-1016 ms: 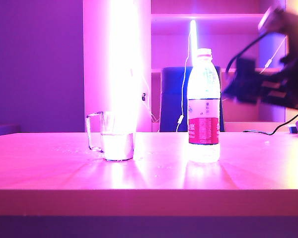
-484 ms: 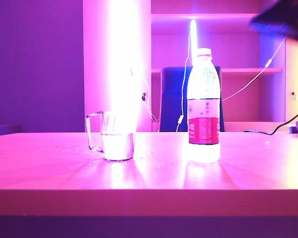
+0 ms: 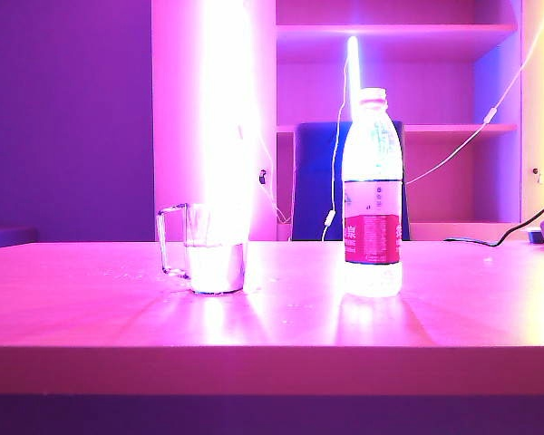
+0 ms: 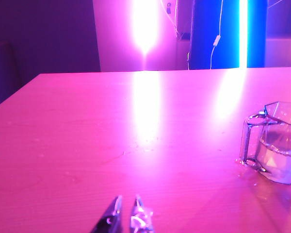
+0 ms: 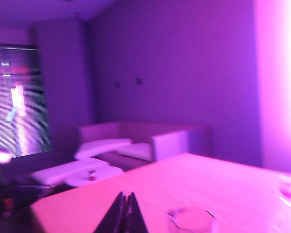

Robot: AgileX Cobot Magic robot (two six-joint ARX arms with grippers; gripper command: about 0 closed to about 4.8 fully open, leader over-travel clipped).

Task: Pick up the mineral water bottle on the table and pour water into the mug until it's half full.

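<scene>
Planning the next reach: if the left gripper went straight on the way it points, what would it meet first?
Likely nothing: ahead of the shut left gripper is only bare table; the mug stands off to one side.

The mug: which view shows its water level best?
The left wrist view: the mug is close, waterline clear. In the exterior view the mug sits in glare. The right wrist view shows only its rim, blurred.

- My exterior cam sits low at the table (image 3: 272, 326) edge, facing shelves.
- Both wrist cams look across it; all three catch the mug (image 3: 207, 249).
</scene>
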